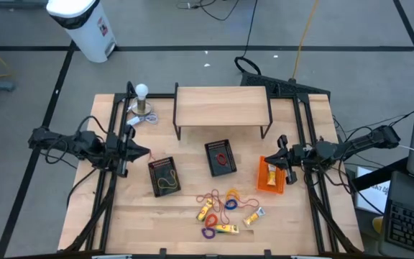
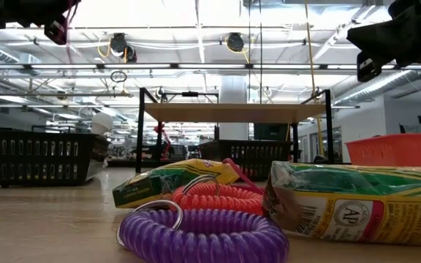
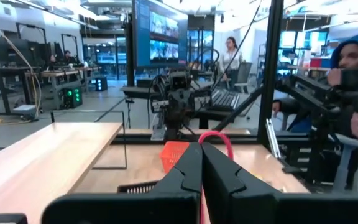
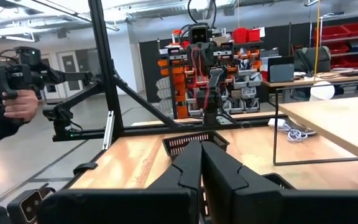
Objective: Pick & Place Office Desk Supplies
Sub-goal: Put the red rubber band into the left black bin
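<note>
The office desk supplies [image 1: 221, 208] lie loose near the table's front edge: coiled loops and yellow packets. The low view shows a purple loop [image 2: 203, 235], a red-orange loop [image 2: 221, 197] and a yellow packet [image 2: 357, 203] close up. My left gripper [image 1: 146, 152] hovers over the table's left part, pointing level toward the right, shut on a red loop [image 3: 219, 138]. My right gripper [image 1: 276, 157] hovers at the right, above the orange basket [image 1: 270, 176], shut and with nothing in it [image 4: 201, 148]. My left gripper pinches the red loop between its two fingers [image 3: 185, 171]. A bow of the loop [image 3: 227, 144] stands out past the fingertips. The fingers lie about level, pointing toward the table's right side. The loop is lifted clear of the table.
Two black baskets [image 1: 164, 176] [image 1: 220, 157] stand mid-table, each with a loop inside. A yellow packet lies in the orange basket. A wooden shelf on black legs [image 1: 221, 106] stands at the back, with a white ball-topped stand [image 1: 142, 99] to its left. People show beyond the table.
</note>
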Robot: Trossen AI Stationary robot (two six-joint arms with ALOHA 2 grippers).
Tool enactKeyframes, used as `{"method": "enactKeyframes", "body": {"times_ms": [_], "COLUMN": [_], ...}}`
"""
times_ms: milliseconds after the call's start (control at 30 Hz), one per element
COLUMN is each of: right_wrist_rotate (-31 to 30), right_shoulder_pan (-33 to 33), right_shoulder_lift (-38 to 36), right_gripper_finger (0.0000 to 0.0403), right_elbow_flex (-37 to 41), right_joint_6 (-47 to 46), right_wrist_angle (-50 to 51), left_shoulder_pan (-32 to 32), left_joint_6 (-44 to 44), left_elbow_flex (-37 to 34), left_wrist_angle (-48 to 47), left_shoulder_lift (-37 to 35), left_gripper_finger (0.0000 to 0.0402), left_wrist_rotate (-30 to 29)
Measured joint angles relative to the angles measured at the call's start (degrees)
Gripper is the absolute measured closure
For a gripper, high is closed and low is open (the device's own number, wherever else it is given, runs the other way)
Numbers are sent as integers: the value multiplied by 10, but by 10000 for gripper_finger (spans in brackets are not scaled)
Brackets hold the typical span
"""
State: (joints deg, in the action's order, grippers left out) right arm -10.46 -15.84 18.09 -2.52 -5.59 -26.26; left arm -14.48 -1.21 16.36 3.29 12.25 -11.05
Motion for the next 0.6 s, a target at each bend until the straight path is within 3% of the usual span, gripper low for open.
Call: {"method": "enactKeyframes", "body": {"times_ms": [433,600], "right_wrist_rotate": [0,0], "right_shoulder_pan": [0,0], "right_shoulder_lift": [0,0], "right_gripper_finger": [399,399], "right_elbow_flex": [0,0], "right_joint_6": [-11,-11], "right_wrist_angle": [12,9], "left_shoulder_pan": [0,0], "left_joint_6": [1,0], "left_elbow_flex": [0,-30], "left_wrist_angle": [-66,-62], "left_shoulder_lift": [-64,-85], "left_gripper_finger": [401,401], "left_wrist_rotate": [-10,-10]}}
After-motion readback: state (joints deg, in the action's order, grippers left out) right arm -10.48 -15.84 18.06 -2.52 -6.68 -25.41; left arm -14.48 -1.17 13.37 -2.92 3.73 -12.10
